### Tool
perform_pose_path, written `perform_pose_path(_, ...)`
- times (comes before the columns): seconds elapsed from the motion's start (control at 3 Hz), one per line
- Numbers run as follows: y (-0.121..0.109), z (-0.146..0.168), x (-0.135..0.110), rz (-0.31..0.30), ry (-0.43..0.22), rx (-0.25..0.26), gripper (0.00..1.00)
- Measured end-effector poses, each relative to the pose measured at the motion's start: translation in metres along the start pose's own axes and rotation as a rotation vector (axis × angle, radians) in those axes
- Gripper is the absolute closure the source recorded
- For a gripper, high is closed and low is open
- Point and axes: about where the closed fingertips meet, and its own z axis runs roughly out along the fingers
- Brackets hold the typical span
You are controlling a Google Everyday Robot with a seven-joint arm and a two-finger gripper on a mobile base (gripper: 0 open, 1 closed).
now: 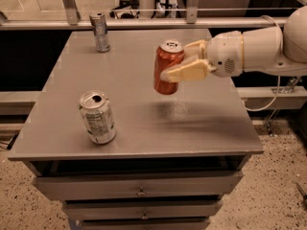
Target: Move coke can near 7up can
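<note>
One coke can (pixel 167 61) in the gripper (pixel 175 62), above the table (pixel 144 119).

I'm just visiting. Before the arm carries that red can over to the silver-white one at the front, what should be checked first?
1. Grip: the gripper is shut on the coke can, above the table's right half: ok.
2. Coke can lifted clear of the table, with its shadow below it: ok.
3. 7up can standing upright near the front left edge: ok.
4. Tabletop between the coke can and the 7up can free of other things: ok.
5. Slim silver can at the back left, away from that path: ok.
6. How firmly the can is held: cannot tell.
</note>
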Motion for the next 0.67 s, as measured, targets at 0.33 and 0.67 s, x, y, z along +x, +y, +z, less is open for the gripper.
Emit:
perform_pose_path(0.33, 0.041, 0.015, 0.006, -0.045, 0.021, -0.071, 1.00)
perform_pose_path(0.67, 0.069, 0.034, 0.014, -0.064, 0.026, -0.132, 1.00)
